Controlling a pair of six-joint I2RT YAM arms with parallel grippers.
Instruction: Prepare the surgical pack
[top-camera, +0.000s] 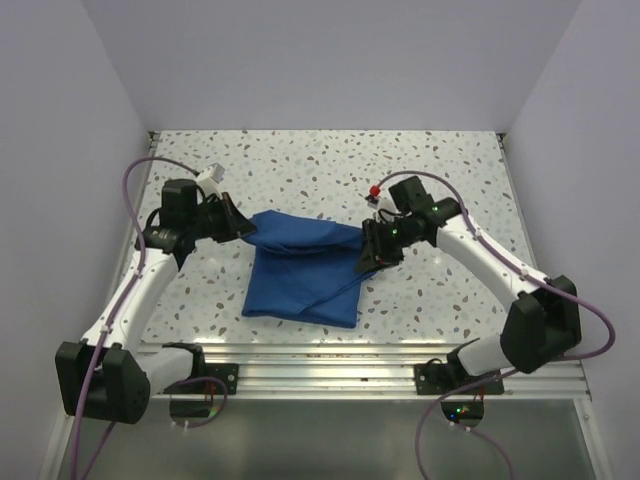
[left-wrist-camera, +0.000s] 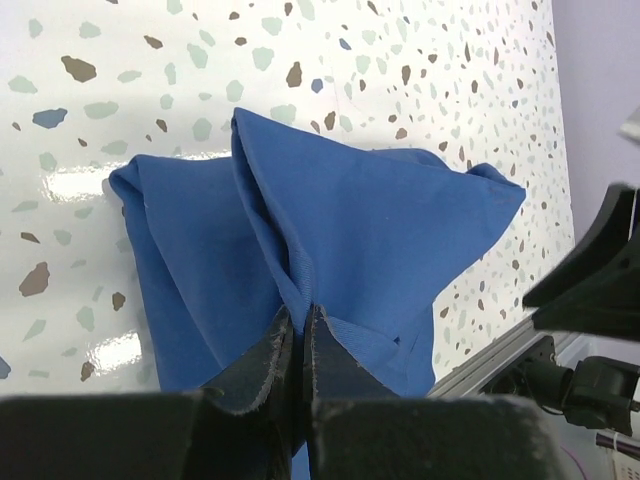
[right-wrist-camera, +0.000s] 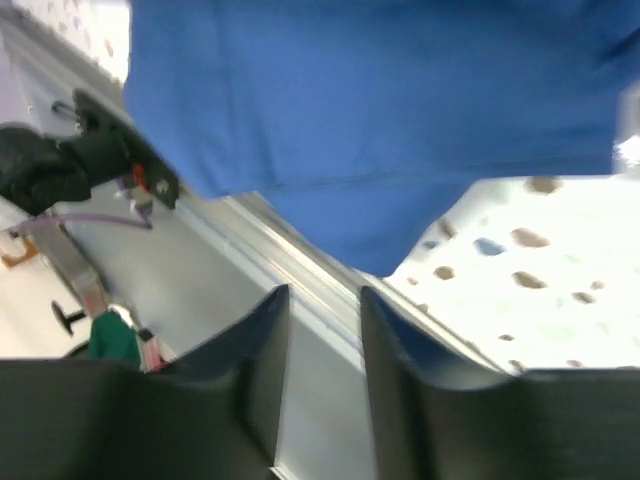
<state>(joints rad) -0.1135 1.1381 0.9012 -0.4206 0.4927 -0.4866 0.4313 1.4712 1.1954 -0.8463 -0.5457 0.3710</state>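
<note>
Overhead, I see the royal-blue woven cloth drape lying folded and rumpled mid-table, on glossy speckled terrazzo. The left wrist view settles the grip: the left tool is pressed together, pinching a raised fold. The right wrist view is blurry: the right tool is spread, with the drape just past its tips.

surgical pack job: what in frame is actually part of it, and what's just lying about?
Job:
- blue drape, bunched
- left gripper, shut on a drape fold
- right gripper, open beside the drape

Just there:
- speckled table
- aluminium rail at the near edge
- purple cables
</note>
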